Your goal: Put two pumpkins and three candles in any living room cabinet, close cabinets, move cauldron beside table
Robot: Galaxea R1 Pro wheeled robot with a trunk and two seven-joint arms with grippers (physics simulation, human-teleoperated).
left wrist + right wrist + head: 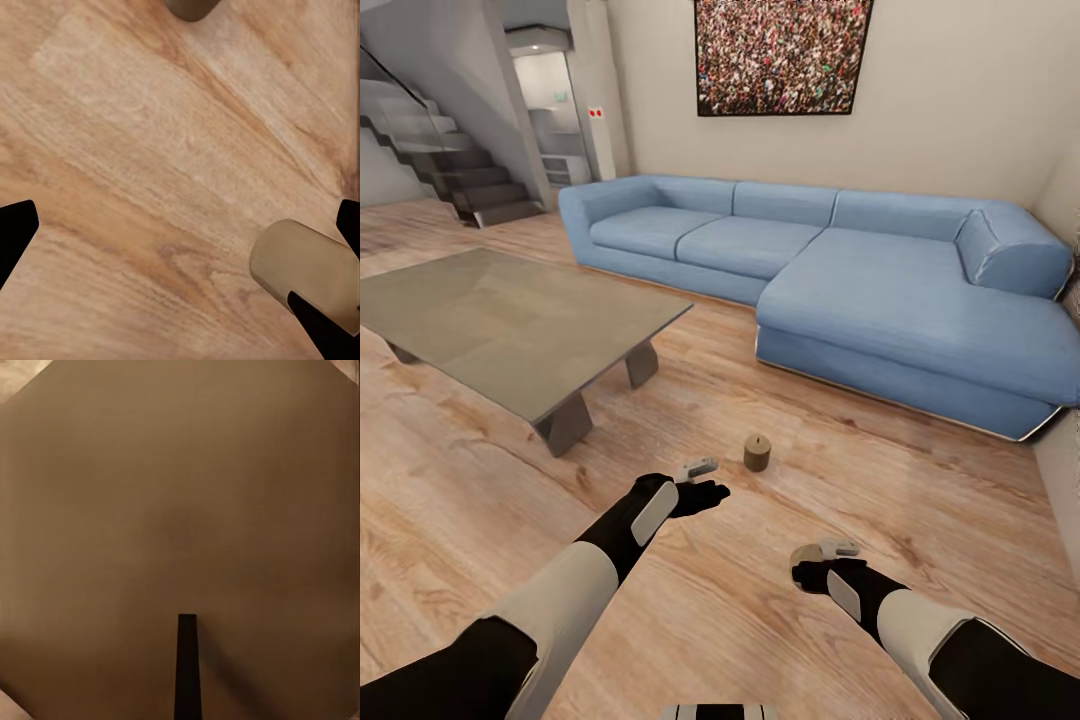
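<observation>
Up close, right pincer point(830, 549) clamped on candle point(180, 510); left pincer point(698, 467) apart.

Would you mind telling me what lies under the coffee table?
Under the coffee table I see bare wood floor and its block legs; the far part beneath the top is hidden.

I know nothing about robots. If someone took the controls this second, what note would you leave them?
Left gripper: open, low over the floor.
Right gripper: seems to carry a candle pressed close to its camera; the grip itself is hidden.
A second candle stands on the wooden floor between the coffee table and the sofa.
Done: nothing stowed, as far as these views tell.
Left: put the candles and pumpkins in a cabinet, close the cabinets, and set the cauldron beside the table.
</observation>
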